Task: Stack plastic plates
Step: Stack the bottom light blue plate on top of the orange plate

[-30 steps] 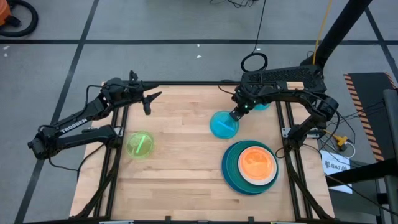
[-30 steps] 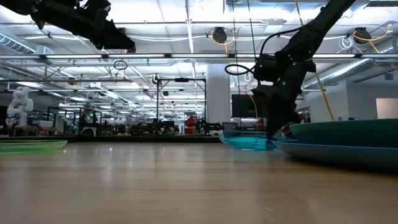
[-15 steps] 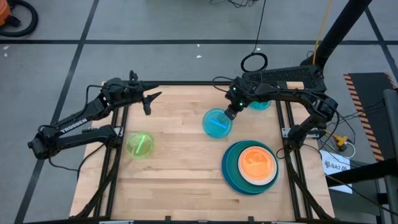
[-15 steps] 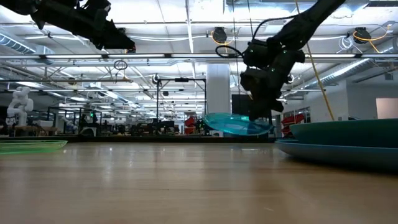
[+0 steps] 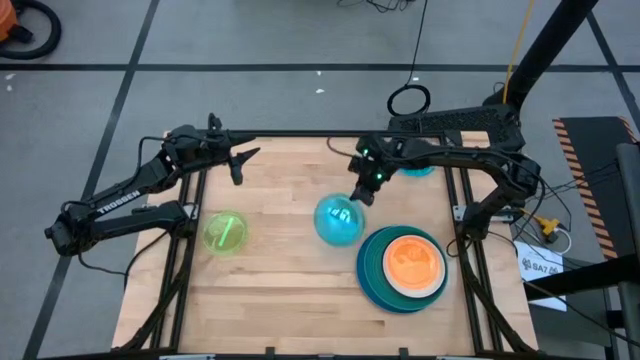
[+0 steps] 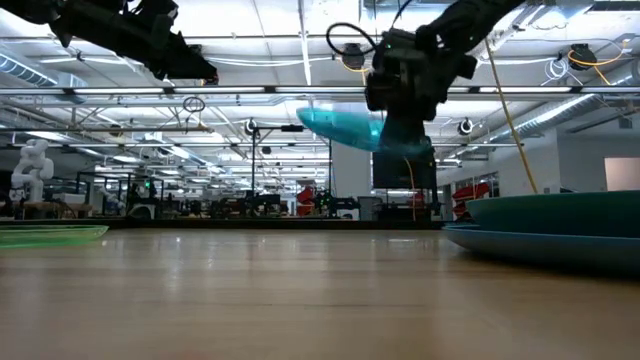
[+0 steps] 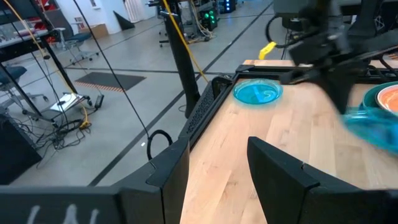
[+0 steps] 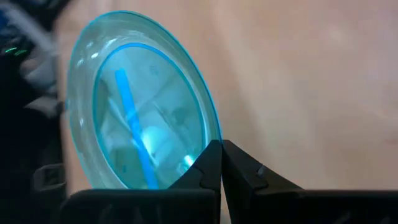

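The right gripper (image 5: pixel 362 190) pinches a see-through blue plate (image 5: pixel 338 221) by its rim, up in the air just at 10 o'clock of the plate stack (image 5: pixel 403 268), and must next carry it over the orange plate (image 5: pixel 414 258) and let go, while the left gripper (image 5: pixel 240 163) waits open at the table's far left.

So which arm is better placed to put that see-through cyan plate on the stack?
Right: its gripper already holds the translucent cyan plastic plate lifted beside the orange-topped stack. The left gripper hangs open, far off.
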Robot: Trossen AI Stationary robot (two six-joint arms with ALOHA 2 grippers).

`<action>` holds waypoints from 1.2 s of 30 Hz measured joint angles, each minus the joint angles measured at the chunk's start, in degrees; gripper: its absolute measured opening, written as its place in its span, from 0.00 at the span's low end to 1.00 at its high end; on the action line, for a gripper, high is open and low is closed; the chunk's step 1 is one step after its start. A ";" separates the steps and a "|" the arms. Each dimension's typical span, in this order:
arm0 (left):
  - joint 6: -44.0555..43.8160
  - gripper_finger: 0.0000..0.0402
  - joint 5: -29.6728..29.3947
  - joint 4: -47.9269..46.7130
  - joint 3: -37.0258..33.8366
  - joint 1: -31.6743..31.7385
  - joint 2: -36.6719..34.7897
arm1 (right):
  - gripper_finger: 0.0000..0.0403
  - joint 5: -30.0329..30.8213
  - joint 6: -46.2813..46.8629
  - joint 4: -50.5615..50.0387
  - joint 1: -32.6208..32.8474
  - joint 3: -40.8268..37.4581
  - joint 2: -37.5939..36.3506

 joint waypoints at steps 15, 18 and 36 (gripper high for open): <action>-0.07 0.42 0.00 -0.01 0.00 -0.01 0.00 | 0.00 -3.42 11.18 -12.67 17.16 1.93 0.00; -0.19 0.42 0.00 -0.03 0.00 0.00 0.00 | 0.00 -3.46 14.58 -15.98 19.88 1.93 0.00; -0.20 0.42 0.00 -0.09 0.00 -0.01 0.00 | 0.00 8.06 20.19 -34.02 25.54 1.89 -12.68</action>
